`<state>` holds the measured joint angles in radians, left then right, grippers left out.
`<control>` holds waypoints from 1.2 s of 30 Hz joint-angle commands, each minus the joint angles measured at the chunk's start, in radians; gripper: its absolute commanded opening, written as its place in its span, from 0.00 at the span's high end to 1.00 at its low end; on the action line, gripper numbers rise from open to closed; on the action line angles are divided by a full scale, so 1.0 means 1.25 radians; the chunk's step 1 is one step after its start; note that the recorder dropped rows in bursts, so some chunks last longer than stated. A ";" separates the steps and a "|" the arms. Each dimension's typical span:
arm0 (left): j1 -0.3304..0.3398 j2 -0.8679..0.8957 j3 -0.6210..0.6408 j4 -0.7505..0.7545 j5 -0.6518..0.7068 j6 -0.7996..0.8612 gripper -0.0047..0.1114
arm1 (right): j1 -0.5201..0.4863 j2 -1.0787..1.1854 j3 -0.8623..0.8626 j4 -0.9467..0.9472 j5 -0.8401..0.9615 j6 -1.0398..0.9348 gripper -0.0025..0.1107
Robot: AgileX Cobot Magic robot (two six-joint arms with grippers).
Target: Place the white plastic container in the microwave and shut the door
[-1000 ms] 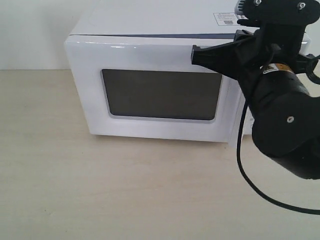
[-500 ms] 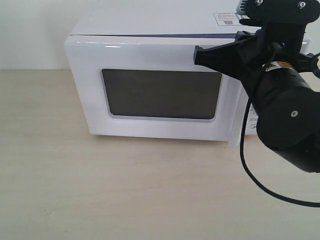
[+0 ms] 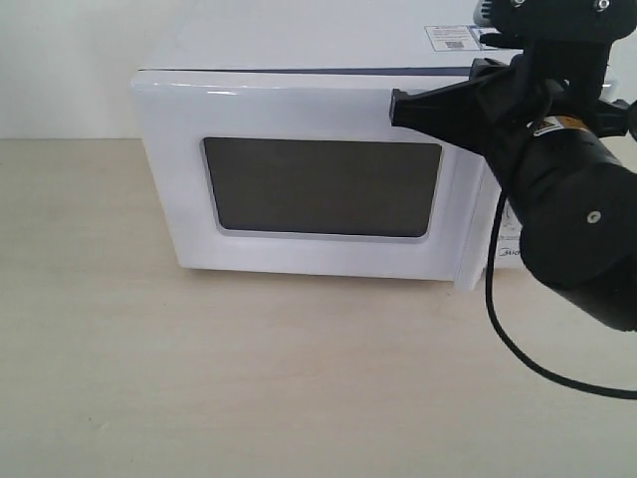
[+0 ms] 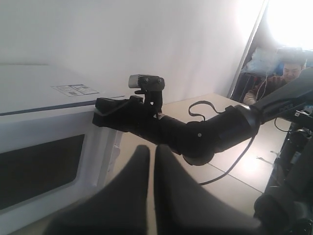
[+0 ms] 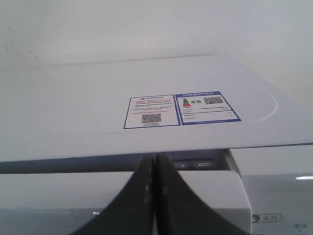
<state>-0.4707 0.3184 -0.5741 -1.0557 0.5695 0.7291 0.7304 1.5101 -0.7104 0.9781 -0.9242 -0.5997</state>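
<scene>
Worktop [image 3: 249,378] carries the white microwave [image 3: 299,45], its door [image 3: 299,110] lying across the front. Right claw [image 3: 398,108], fingers pinched together and empty, touches the door's top corner. Left claw [image 4: 150,152], likewise closed and empty, hangs apart from the microwave. Two QR-code stickers [image 5: 181,110] sit on the microwave's top, their print too small to read.

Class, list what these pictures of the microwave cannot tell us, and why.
1. The white plastic container: unseen; in the exterior view the door has a dark window showing nothing inside.
2. The dials: exterior view, hidden behind the right arm.
3. Text on the stickers: right wrist view, too small.
</scene>
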 commanded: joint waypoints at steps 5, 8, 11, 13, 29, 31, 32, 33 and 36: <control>-0.005 -0.002 0.004 -0.008 0.007 -0.009 0.92 | -0.008 -0.011 0.000 -0.003 0.034 -0.055 0.98; -0.005 -0.002 0.004 -0.008 0.006 -0.008 0.92 | 0.024 -0.045 0.000 0.006 -0.020 -0.113 0.98; -0.005 -0.002 0.004 -0.008 0.006 -0.008 0.92 | 0.081 -0.101 0.000 0.079 -0.035 -0.153 0.98; -0.005 -0.002 0.004 -0.008 0.006 -0.006 0.92 | 0.120 -0.129 0.000 0.162 -0.029 -0.174 0.98; -0.005 -0.002 0.004 -0.002 0.004 -0.003 0.92 | 0.157 0.011 0.000 0.179 -0.101 -0.140 0.98; -0.005 -0.002 0.004 -0.002 0.004 -0.003 0.92 | 0.138 0.023 0.000 0.177 -0.091 -0.126 0.98; -0.005 -0.002 0.004 -0.002 0.004 -0.003 0.92 | 0.127 0.029 0.000 0.175 -0.079 -0.126 0.98; -0.005 -0.002 0.004 -0.002 0.004 -0.003 0.92 | 0.117 0.029 0.000 0.173 -0.072 -0.126 0.98; -0.005 -0.002 0.004 -0.002 0.004 -0.003 0.92 | 0.100 0.030 0.000 0.146 -0.062 -0.114 0.98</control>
<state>-0.4707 0.3184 -0.5741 -1.0557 0.5736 0.7265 0.8775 1.5459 -0.7139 1.1998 -1.0100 -0.7572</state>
